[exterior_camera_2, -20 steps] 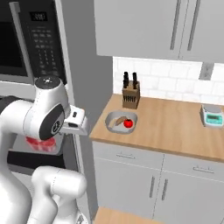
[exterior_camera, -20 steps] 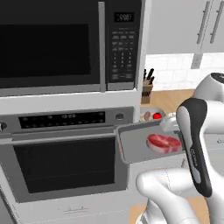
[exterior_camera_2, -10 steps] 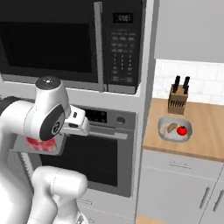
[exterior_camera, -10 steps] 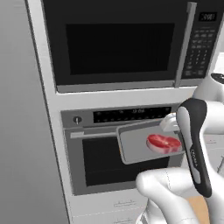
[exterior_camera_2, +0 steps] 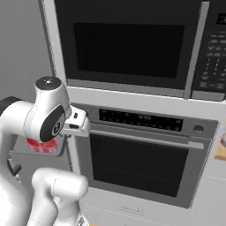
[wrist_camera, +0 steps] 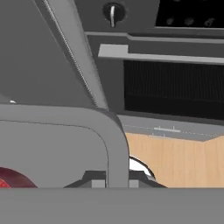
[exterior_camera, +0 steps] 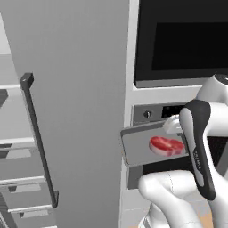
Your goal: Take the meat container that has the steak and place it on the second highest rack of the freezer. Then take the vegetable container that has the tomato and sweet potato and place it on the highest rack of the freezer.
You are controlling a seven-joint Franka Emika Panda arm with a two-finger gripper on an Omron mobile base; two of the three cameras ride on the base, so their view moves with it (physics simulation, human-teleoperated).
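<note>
I hold the meat container (exterior_camera: 138,148), a flat grey tray with the red steak (exterior_camera: 167,145) on it, level in front of the wall oven. My gripper (exterior_camera: 174,127) is shut on the tray's right rim. In the hand view that rim (wrist_camera: 114,140) runs down between my fingertips (wrist_camera: 94,179), and the steak (wrist_camera: 8,179) sits at the lower left. The right base view shows the steak (exterior_camera_2: 42,145) under my forearm. The freezer's racks (exterior_camera: 22,178) appear at the far left, to the left of a closed grey door. The vegetable container is out of view.
The closed grey door (exterior_camera: 84,98) with its dark vertical handle (exterior_camera: 40,142) stands between the tray and the racks. The wall oven (exterior_camera_2: 141,163) and the microwave (exterior_camera_2: 128,44) above it lie straight ahead, with wooden floor (wrist_camera: 175,162) below.
The base has driven left, so the whole scene slid right. The counter with the bowl left the frame and the grey door and racks came in. The tray stays in my grip.
</note>
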